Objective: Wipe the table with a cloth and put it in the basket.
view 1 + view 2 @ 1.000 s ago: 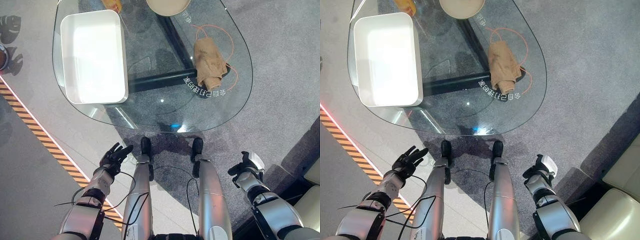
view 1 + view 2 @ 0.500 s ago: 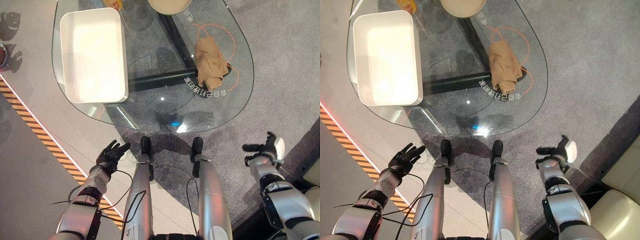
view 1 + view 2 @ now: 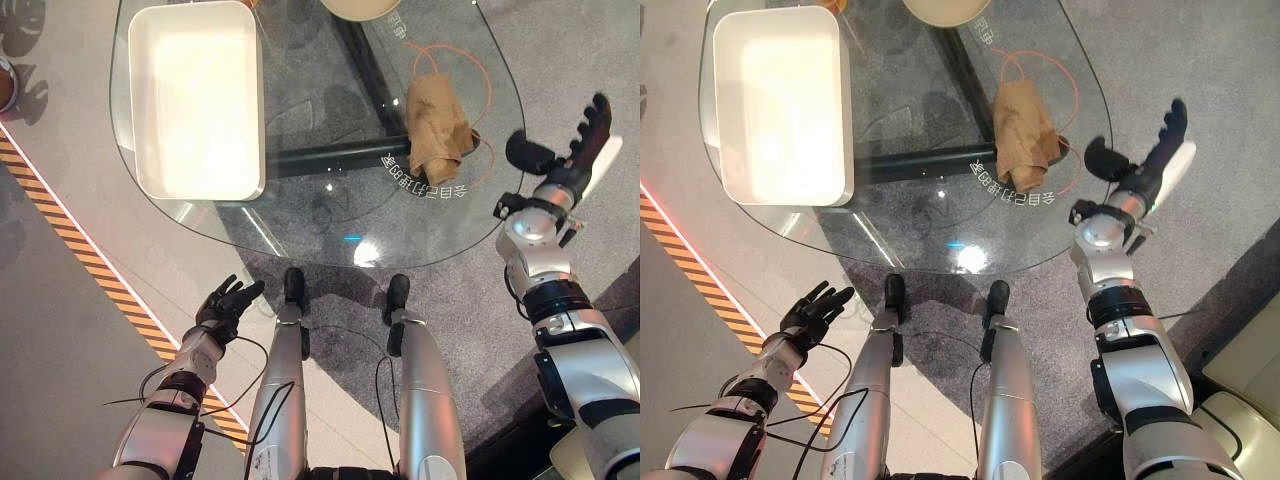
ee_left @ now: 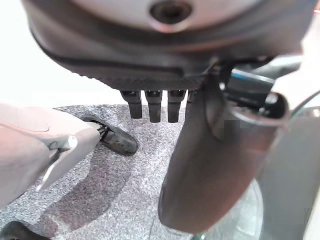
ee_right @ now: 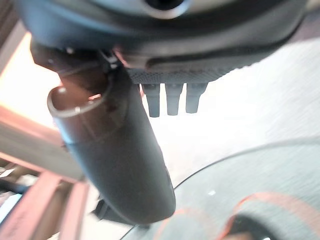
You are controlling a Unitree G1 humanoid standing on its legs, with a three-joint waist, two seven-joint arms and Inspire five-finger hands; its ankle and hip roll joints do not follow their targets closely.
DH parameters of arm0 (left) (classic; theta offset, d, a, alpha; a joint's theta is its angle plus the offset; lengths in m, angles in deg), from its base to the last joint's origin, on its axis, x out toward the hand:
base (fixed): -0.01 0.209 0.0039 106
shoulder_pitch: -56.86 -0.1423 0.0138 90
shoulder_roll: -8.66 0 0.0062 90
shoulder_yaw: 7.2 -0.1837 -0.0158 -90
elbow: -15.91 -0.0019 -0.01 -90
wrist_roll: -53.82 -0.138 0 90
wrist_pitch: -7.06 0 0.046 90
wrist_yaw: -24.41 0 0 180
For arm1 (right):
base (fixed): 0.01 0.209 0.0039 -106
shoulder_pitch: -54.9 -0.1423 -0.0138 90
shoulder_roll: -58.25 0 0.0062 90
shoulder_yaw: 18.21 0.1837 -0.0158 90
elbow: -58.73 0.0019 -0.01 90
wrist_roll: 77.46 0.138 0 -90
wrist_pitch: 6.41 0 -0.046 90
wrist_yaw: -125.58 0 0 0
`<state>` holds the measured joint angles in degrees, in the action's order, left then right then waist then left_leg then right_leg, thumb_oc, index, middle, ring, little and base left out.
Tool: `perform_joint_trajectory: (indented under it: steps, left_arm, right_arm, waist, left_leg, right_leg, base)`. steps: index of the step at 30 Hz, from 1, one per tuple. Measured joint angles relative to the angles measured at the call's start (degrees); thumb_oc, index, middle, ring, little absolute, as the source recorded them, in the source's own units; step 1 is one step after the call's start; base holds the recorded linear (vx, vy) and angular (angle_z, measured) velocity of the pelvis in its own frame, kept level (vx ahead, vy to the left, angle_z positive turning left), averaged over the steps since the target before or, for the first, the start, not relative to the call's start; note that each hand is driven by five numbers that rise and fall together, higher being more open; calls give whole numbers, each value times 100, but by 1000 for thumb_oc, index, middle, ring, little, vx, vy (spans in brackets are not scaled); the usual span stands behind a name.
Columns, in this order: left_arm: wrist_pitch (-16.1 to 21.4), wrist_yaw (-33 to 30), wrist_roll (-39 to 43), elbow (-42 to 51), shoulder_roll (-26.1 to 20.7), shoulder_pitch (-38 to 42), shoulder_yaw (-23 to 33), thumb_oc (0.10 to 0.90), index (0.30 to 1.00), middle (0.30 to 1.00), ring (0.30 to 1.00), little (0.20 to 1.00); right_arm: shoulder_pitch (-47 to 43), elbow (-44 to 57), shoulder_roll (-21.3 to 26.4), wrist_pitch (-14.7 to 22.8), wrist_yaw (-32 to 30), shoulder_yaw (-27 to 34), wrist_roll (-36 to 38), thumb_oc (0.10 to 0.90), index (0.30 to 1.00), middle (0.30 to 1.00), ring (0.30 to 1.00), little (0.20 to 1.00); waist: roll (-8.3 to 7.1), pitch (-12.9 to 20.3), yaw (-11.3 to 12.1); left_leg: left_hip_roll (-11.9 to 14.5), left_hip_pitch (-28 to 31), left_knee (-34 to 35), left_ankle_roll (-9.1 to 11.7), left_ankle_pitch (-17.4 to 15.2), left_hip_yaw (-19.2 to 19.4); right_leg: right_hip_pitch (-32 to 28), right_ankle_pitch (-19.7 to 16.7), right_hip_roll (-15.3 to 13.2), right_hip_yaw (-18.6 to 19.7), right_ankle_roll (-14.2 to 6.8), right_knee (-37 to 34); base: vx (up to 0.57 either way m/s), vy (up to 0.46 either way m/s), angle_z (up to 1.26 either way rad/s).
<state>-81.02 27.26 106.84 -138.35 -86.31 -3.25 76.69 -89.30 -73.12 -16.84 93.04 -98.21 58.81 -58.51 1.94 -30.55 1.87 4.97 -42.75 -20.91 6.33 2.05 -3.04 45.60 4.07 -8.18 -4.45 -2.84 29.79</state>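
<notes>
Since the earlier frames our right hand (image 3: pixel 560 160) has risen from low beside the legs to the table's right edge, fingers straight and spread, holding nothing. We note the cloth (image 3: pixel 437 128), tan and crumpled, lying on the right part of the glass table (image 3: pixel 300 215), untouched, near that hand but apart from it. An orange cord (image 3: pixel 484 85) loops around the cloth. The white basket (image 3: pixel 197 100) sits on the table's left part, well apart from the cloth. Our right wrist view adds the glass rim and orange loop beyond the thumb (image 5: pixel 115 165). Our left hand (image 3: pixel 225 305) hangs low before the table's near edge, fingers relaxed and open; its wrist view shows grey carpet (image 4: pixel 115 185) past them.
</notes>
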Motion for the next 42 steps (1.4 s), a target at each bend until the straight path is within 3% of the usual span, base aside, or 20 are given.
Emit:
perform_joint_trajectory:
  steps: [7,20,32,42]
  left_arm:
    - [74,21,19,7,27,2,0,800,900,900,900,900]
    - [120,42,21,0,42,-17,-210,800,900,900,900,900]
    - [119,34,20,7,103,-16,-250,800,900,900,900,900]
    - [118,37,20,7,219,-24,-342,800,900,900,900,900]
  right_arm:
    - [-20,333,-197,-500,122,-580,-355,800,900,900,900,900]
    - [-248,-722,-576,-1263,352,-1020,-346,800,900,900,900,900]
    - [-375,-990,-604,-1532,379,-1195,-384,800,900,900,900,900]
    - [-815,-1640,-583,-1583,439,-1248,-563,800,900,900,900,900]
  waist:
    - [1,0,100]
    - [49,-19,254]
    - [59,-21,266]
    - [188,-28,280]
  left_leg:
    - [-37,-17,22,0,0,1]
    - [-125,-10,202,-5,156,-77]
    - [-148,-10,202,-12,189,-79]
    - [-148,-24,206,-9,192,-94]
  right_leg:
    - [8,1,-40,-8,-1,-13]
    - [21,13,-157,-118,-13,9]
    - [22,14,-185,-123,-15,42]
    - [36,14,-187,-137,-16,51]
  base:
    - [3,19,2]
    - [8,10,5]
    - [0,0,0]
    - [0,0,0]
